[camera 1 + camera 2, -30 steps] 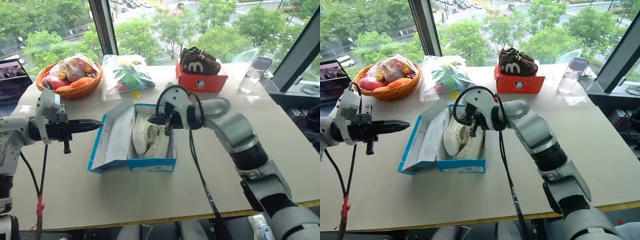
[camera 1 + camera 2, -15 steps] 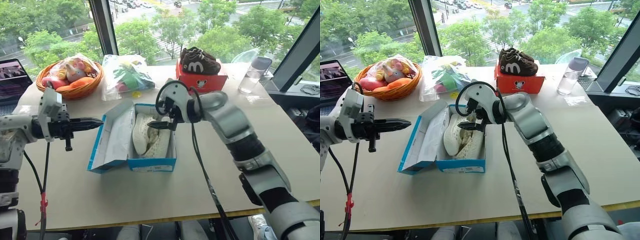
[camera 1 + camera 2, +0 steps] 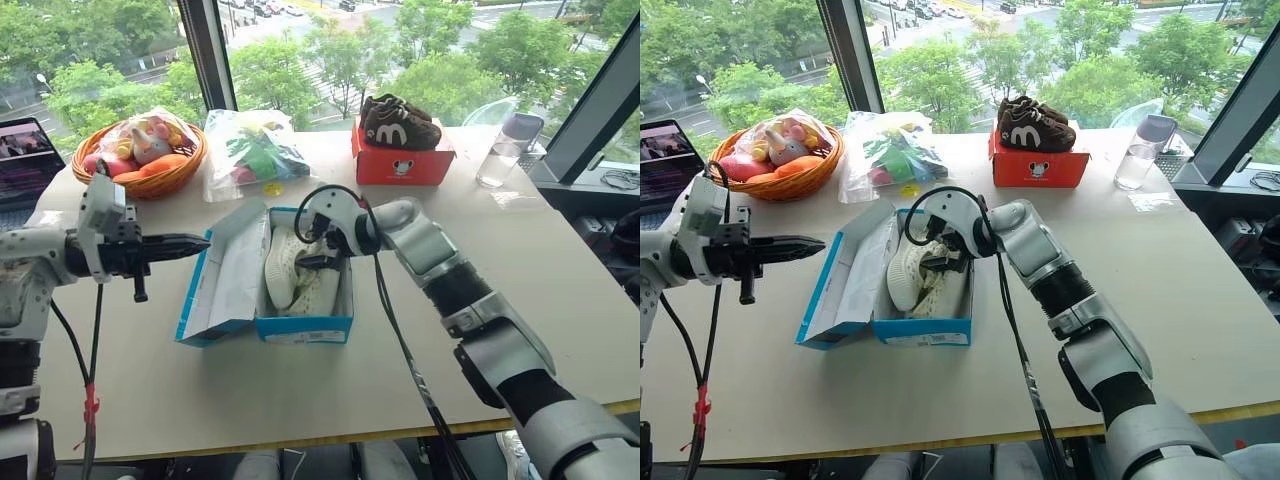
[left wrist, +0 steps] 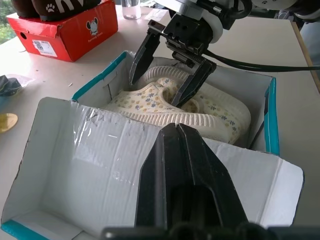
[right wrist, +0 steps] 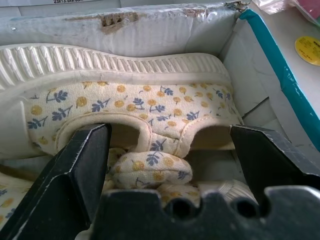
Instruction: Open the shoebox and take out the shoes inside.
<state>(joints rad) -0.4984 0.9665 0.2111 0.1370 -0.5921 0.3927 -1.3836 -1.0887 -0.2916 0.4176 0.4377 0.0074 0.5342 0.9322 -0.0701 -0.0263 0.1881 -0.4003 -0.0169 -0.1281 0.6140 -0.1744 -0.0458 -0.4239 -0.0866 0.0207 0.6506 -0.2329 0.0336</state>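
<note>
Shoes [image 4: 180, 107]: light, soft fabric; best gripped at the collar. In open shoebox [image 3: 300, 325], mid-table [image 3: 560, 260]. Right end effector [image 4: 167, 75] apart over them; left end effector [image 3: 195, 241] together.

Office, laptop [image 3: 22, 160], table [image 3: 560, 280] by high windows [image 3: 300, 50]

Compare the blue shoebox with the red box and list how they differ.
The blue shoebox lies open with its lid folded back toward the robot's left; the red box is closed. The blue shoebox holds the cream shoes inside; the red box carries the dark brown shoes on top. The red box looks smaller. Both sit on the same table.
</note>
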